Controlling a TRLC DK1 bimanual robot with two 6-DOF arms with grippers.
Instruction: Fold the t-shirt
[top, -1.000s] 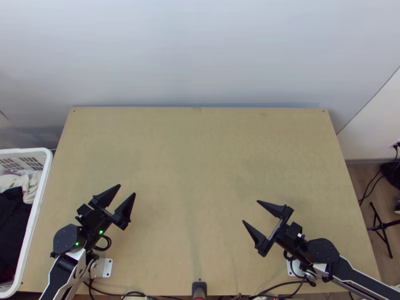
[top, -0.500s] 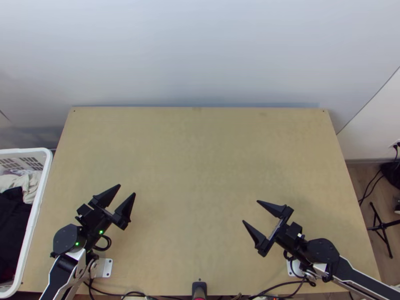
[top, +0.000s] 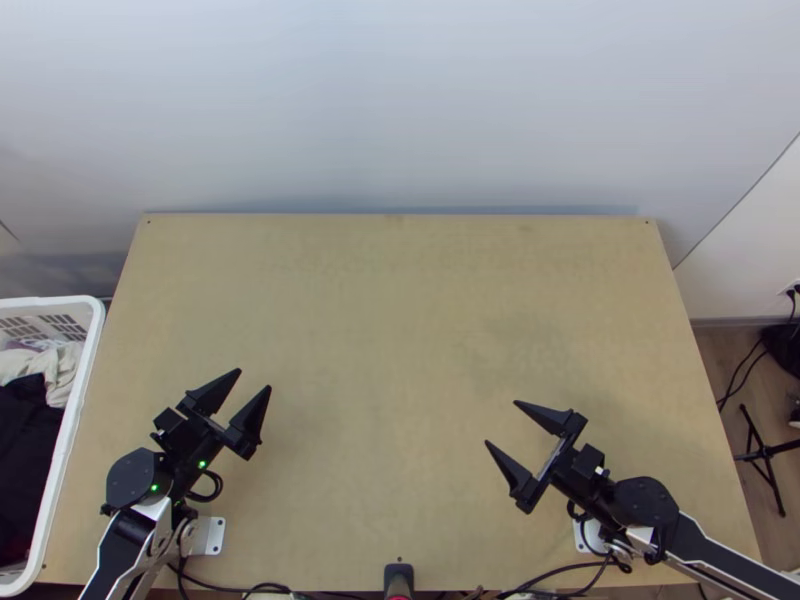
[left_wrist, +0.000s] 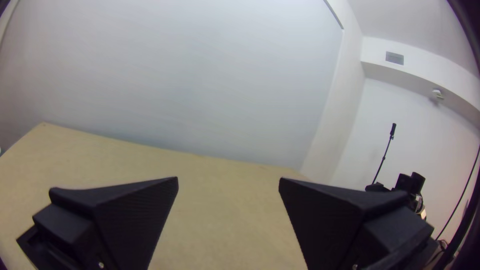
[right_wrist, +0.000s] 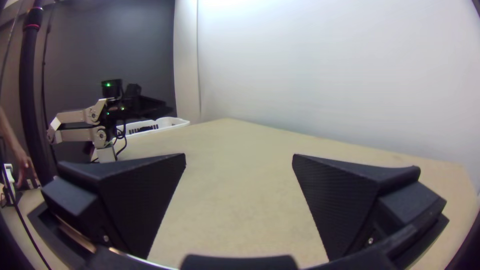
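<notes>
Left gripper (top: 255, 379): jaws agape, nothing held
Right gripper (top: 500, 422): likewise agape, ungripping
Basket (top: 77, 400): clothes (top: 22, 440) heaped together, so one grab might drag out two!

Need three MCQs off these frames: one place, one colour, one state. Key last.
1. Where is the basket relative to the table?
A. Beyond its far edge
B. Left of it
C. Right of it

2. Main tones of the cloth inside?
A. Black and cream
B. Green and orange
C. Bright yellow

3. Left claw and right claw?
A. Both shut
B. One shut
C. Both open

Key:
1 B: its white rim runs along that side.
2 A: a dark heap, a cream one behind.
3 C: both pairs of tips stand apart.
</notes>
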